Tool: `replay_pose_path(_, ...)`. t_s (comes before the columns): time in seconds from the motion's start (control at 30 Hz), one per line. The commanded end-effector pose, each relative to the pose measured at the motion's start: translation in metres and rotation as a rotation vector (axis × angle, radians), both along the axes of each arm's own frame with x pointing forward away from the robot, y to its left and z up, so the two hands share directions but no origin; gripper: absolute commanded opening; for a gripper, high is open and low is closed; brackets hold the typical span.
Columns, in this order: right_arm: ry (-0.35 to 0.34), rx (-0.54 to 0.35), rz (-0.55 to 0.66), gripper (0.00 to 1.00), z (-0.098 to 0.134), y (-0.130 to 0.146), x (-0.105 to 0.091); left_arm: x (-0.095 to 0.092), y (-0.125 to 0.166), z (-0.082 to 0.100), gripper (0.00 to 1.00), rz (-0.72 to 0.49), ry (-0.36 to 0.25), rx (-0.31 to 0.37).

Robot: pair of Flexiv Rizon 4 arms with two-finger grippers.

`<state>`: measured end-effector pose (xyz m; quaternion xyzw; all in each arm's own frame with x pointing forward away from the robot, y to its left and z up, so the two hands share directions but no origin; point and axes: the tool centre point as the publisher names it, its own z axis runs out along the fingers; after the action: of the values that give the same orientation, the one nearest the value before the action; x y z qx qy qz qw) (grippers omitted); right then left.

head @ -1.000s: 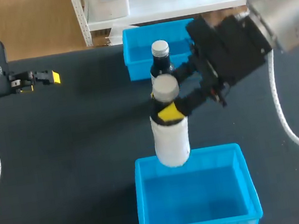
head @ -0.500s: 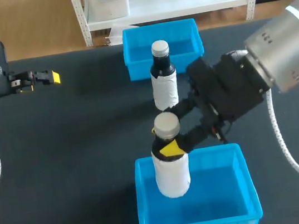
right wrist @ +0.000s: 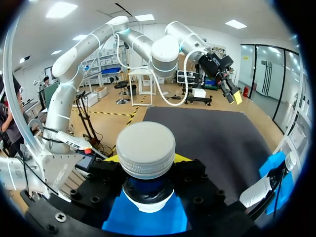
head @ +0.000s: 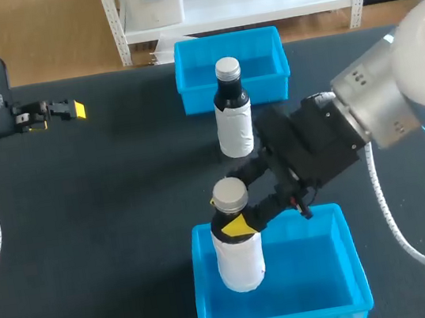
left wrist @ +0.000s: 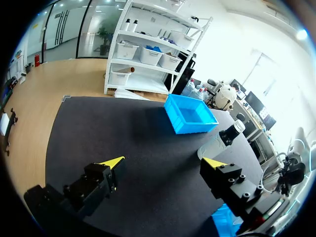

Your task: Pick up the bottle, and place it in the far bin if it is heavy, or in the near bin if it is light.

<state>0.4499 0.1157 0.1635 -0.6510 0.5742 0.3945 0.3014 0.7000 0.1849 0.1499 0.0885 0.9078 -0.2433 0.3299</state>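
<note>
Head view: illumination is even and diffuse, falling from above. The black table (head: 110,222) shows only faint, soft-edged shadows. The right arm (head: 383,97) carries a broad bright highlight on its silver housing.

Right wrist view: the cap of the held bottle (right wrist: 145,148) is brightly lit.

Left wrist view: strong glare washes out the far side.
</note>
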Motion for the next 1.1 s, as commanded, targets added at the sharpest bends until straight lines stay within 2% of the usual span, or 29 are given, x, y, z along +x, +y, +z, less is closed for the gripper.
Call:
replay_pose_path(0.03,0.007,0.013,-0.001,0.00,-0.008,0.001,0.004,0.000,0.000,0.000,1.00,0.000,0.000,0.000)
replay_pose_path(0.93,0.033,-0.016,-0.004,0.00,-0.035,0.000,0.005,0.000,0.000,0.000,1.00,0.000,0.000,0.000)
replay_pose_path(0.97,0.033,-0.016,-0.004,0.03,-0.035,0.000,0.005,0.000,0.000,0.000,1.00,0.000,0.000,0.000)
replay_pose_path(1.0,0.034,-0.017,-0.004,0.13,-0.035,0.000,0.005,0.000,0.000,0.000,1.00,0.000,0.000,0.000)
replay_pose_path(1.03,0.035,-0.019,-0.004,0.28,-0.035,-0.001,0.005,0.000,0.000,0.000,1.00,0.000,0.000,0.000)
replay_pose_path(1.07,0.037,-0.021,-0.003,0.53,-0.035,-0.001,0.005,0.000,0.000,0.000,1.00,0.000,0.000,0.000)
replay_pose_path(1.1,0.038,-0.025,-0.002,1.00,-0.035,-0.001,0.005,0.000,0.000,0.000,1.00,0.000,0.000,0.000)
